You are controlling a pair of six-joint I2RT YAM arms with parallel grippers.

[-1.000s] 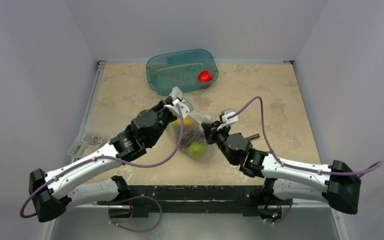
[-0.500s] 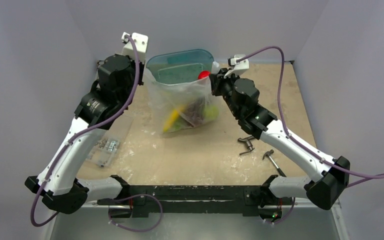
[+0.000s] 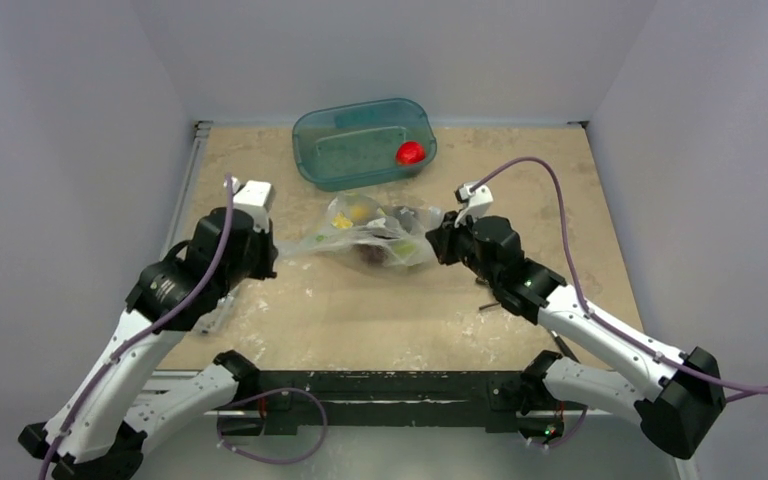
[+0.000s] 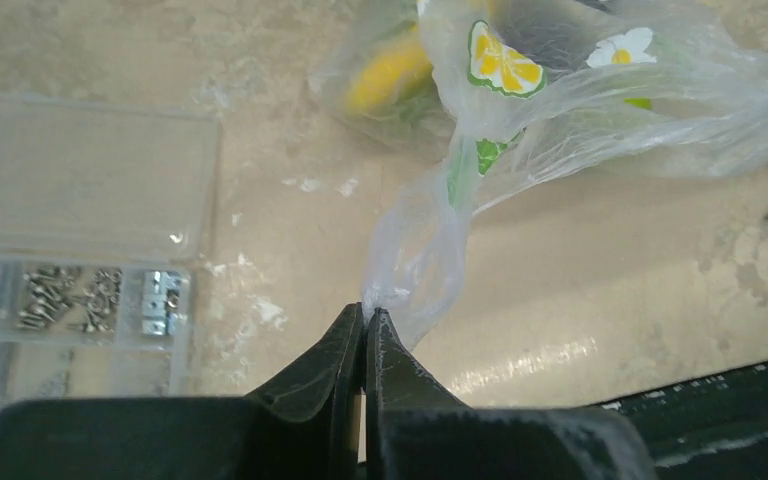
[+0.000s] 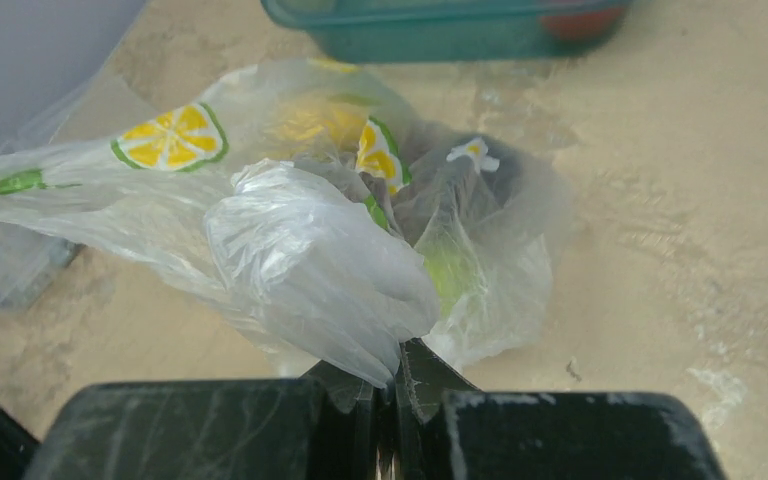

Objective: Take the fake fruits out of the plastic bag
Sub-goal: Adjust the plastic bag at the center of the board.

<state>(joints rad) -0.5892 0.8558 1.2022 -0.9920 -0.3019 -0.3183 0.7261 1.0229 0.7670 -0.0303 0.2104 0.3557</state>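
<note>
The left gripper (image 4: 365,312) has its two black fingers pressed together on a twisted corner of the plastic bag (image 4: 560,110), and the film rises from the pinch in a thin, crinkled strip. Across from it the right gripper (image 5: 397,352) is clamped the same way on a whitish, bunched fold at the bag's other side. The bag lies slumped on the table (image 3: 560,180) between the two grippers, pulled out sideways, just in front of the teal tub (image 3: 305,135).

It is thin, clear and full of creases, printed with lemon slices, green leaves and small white flowers. The fruits are inside it. A yellow banana (image 4: 390,75) shows through the film on the left gripper's side. A green fruit (image 5: 447,272) sits near the right gripper's pinch, with a dark purple fruit (image 5: 520,190) beyond it, blurred by the plastic.

A red fruit (image 3: 410,152) rests in the tub. A flat clear box (image 4: 90,250) of metal parts lies beside the left gripper.
</note>
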